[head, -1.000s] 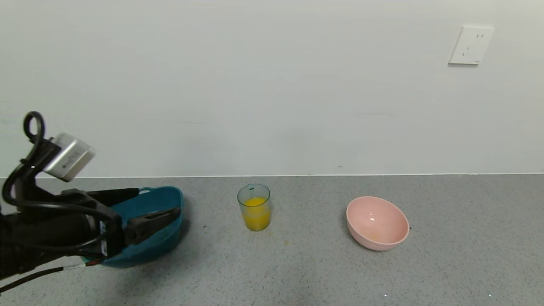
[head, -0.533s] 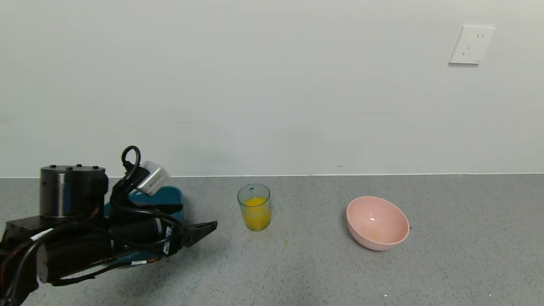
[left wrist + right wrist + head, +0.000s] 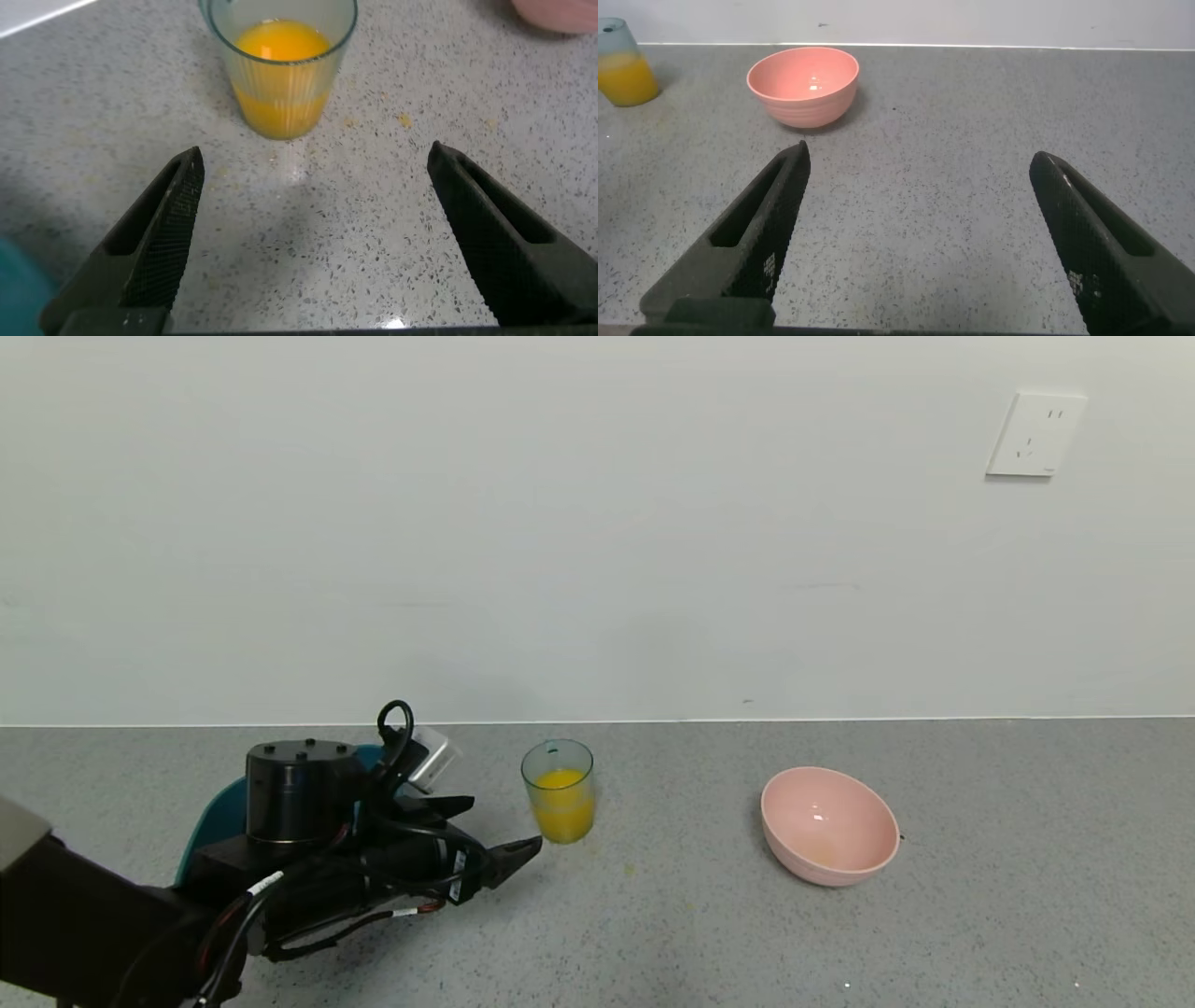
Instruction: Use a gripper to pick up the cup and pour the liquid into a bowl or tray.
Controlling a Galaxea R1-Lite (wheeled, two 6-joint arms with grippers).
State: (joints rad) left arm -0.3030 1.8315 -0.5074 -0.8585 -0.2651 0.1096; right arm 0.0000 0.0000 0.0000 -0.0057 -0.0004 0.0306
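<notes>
While spread wide, left end effector (image 3: 509,826) near cup (image 3: 558,791)

bright, even light falls from overhead, leaving only soft shadows on the table (image 3: 709,915) beside the cup (image 3: 558,791) and pink bowl (image 3: 828,825). the wrist views look slightly soft, perhaps from motion.

The left hand (image 3: 499,826) has swept rightward across the table, away from over the teal tub (image 3: 210,817), and now sits low just left of the cup (image 3: 558,791), its fingers spread wide. The arm now covers most of the tub, leaving only its left edge showing.
</notes>
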